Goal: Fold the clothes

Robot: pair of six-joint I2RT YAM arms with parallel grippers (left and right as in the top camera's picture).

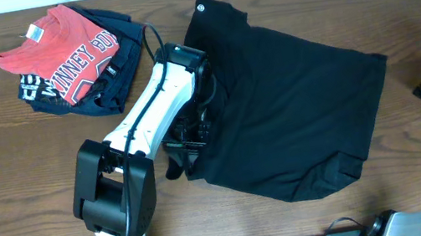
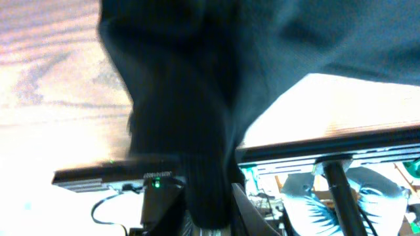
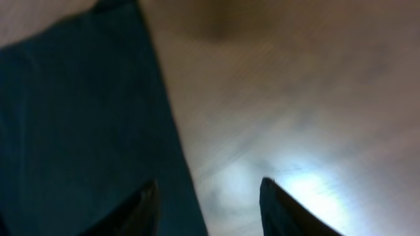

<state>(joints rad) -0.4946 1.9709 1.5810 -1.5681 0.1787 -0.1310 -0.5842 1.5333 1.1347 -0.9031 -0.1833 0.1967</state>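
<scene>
Right against the left wrist lens: dark folds of the black T-shirt (image 2: 197, 85), hanging down between the fingers of the left gripper (image 1: 187, 145); spread or pinching, impossible to tell. From overhead, laid across the centre and right of the wooden table (image 1: 19, 191) as a broad slanted shape, rumpled along the lower edge, with a small white logo (image 1: 202, 5) at its top left corner. Right gripper (image 3: 210, 200) with fingers (image 3: 141, 210) parted, bare table between them, gripping nothing; shirt edge at the left of that view. Upper left of the overhead view: red T-shirt (image 1: 56, 49) on a navy garment (image 1: 119, 65).
</scene>
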